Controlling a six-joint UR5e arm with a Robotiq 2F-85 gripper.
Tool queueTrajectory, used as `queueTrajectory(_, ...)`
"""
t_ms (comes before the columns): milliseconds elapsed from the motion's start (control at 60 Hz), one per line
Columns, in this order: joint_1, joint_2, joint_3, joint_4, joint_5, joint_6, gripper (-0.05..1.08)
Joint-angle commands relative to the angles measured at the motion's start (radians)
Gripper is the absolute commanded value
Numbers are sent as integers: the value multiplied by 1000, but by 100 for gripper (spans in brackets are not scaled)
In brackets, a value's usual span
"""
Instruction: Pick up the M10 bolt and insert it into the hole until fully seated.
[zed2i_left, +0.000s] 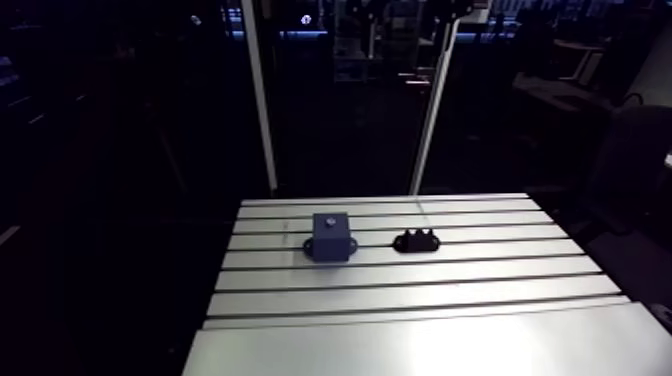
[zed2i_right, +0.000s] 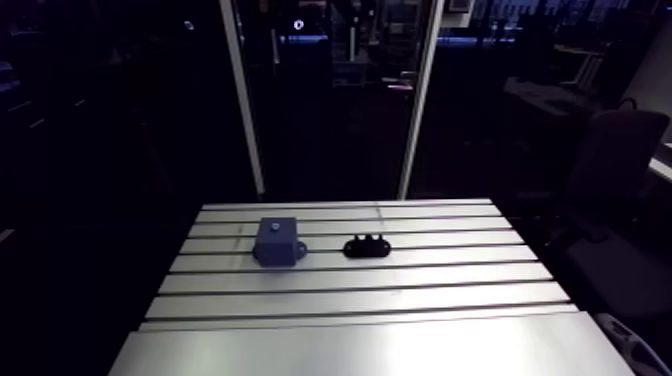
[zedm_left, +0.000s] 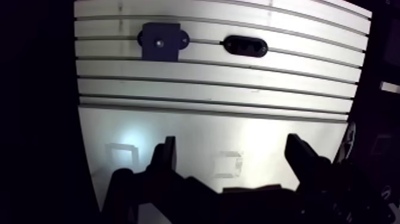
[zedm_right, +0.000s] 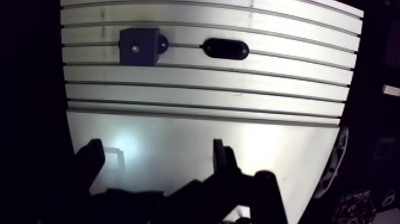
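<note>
- Wrist view shows me the gripper (zedm_left: 232, 144) with its two fingers spread wide and nothing between them, over the smooth part of the table (zedm_left: 208, 89).
- Well ahead, on the slotted part, sits a blue-grey block (zedm_left: 159, 42).
- On its top face is a small pale spot (zedm_left: 158, 43); I cannot tell whether that is a bolt head or an open hole.
- A black oval fixture (zedm_left: 244, 46) lies near the block, not touching it.
</note>
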Motion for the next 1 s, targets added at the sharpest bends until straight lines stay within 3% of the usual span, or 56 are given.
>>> queueTrajectory(17,0,-32,18,9,1,10,1)
queueTrajectory(267,0,-73,82,8,0,11,1)
queueTrajectory(1000,0,-73,72,6,1,11,1)
